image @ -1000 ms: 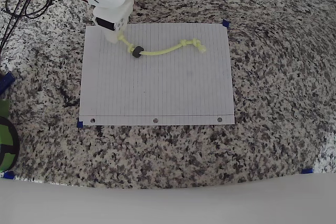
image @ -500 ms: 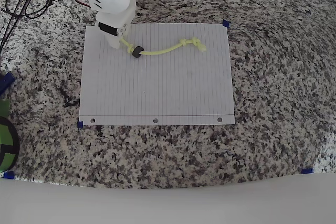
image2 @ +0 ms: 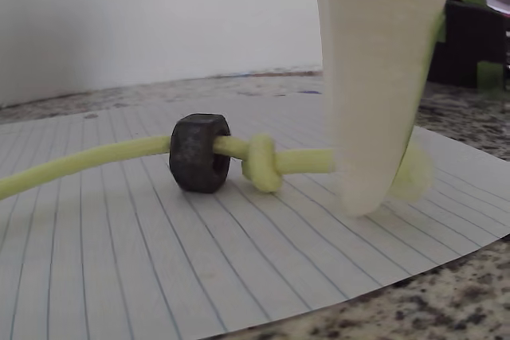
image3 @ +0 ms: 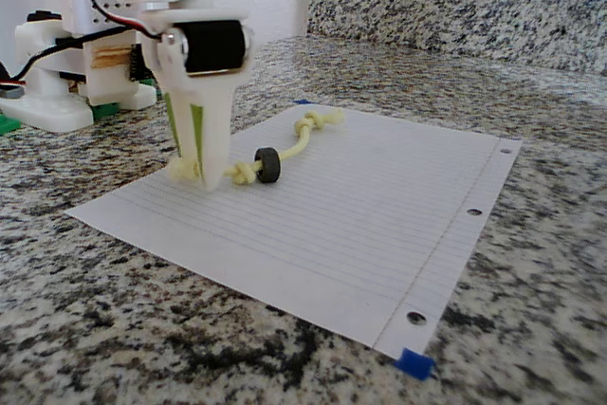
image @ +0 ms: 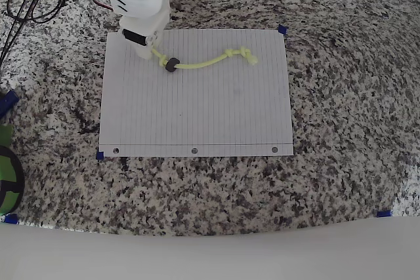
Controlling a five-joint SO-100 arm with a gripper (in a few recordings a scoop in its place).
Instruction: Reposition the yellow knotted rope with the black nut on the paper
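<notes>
The white lined paper (image: 197,116) lies taped flat on the granite counter. Across its upper part runs the yellow knotted rope (image: 210,62), with the black nut (image: 171,65) threaded near its left end. My white gripper (image: 146,52) stands tip-down over that left end, at the paper's top left corner, shut on the rope. In the wrist view one finger (image2: 374,77) covers the rope just right of a knot, and the nut (image2: 200,152) stands on edge. In the fixed view the gripper (image3: 201,175) pins the frayed end on the paper (image3: 360,225), the nut (image3: 268,165) just beside it.
Black cables (image: 29,1) coil at the overhead view's top left. A green object (image: 8,175) sits at the left edge. The arm's white base (image3: 57,64) stands behind the gripper. A granite backsplash (image3: 455,7) rises behind the counter. Blue tape (image: 282,29) marks the paper's corner.
The arm's upper body shifted slightly toward the top right in the overhead view. The rope and nut stayed where they were.
</notes>
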